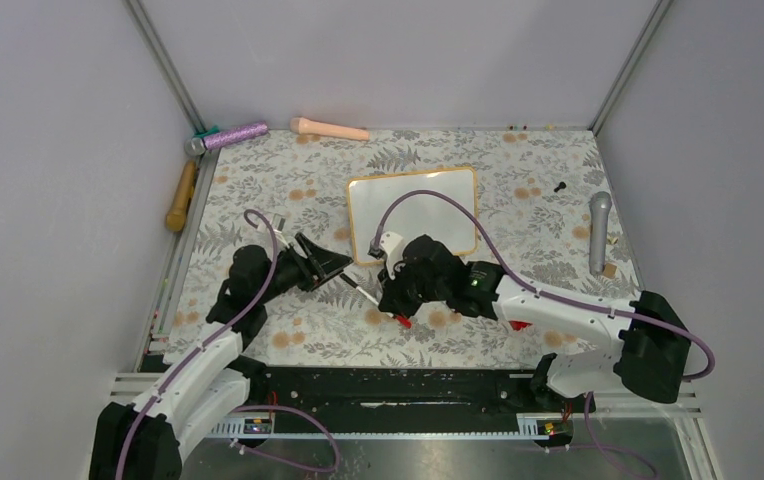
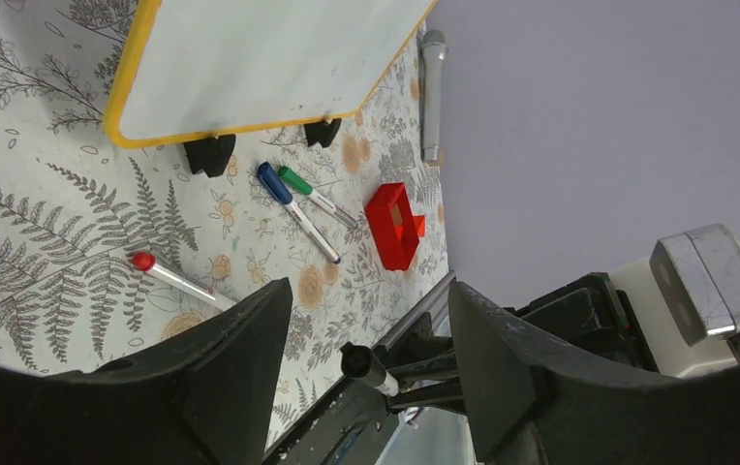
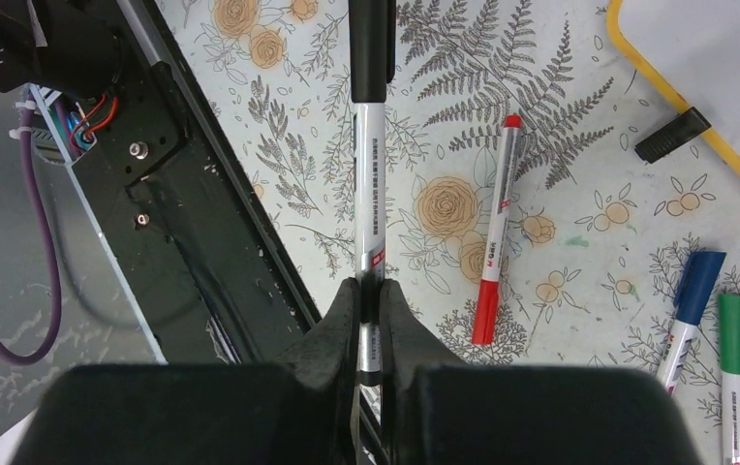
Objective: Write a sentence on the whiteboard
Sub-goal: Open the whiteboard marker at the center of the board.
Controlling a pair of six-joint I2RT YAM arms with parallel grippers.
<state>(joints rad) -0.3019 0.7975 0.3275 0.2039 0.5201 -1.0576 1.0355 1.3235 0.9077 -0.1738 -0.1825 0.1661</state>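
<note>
- The left gripper (image 2: 368, 288) is well open and has hold of nothing. Its jaws stand either side of the marker's black cap (image 2: 356, 360), with a gap showing on each side.
- The marker (image 3: 370, 174) runs between the two arms, cap end toward the left one. It looks to be carried above the flowered table (image 1: 258, 200) rather than lying on it.
- The right gripper (image 3: 369, 291) is clamped tight on the marker's white barrel, at the end away from the cap.
- The whiteboard (image 1: 373, 200) lies flat just beyond the two grippers, near the middle of the table, and its face looks blank.
- A red marker (image 3: 495, 232) lies just beside the held one, with a blue marker (image 3: 693, 291) and a green marker (image 3: 731, 329) side by side further right, all capped.
- By my reckoning this is the uncapping step, so the writing itself hasn't begun.
- The next move calls for the left jaws to pinch the cap squarely. Then one arm must pull straight along the marker's length while the right keeps its hold.
- A crooked pull could twist the barrel in the right fingers. That would leave the tip badly aimed for the board.
</note>
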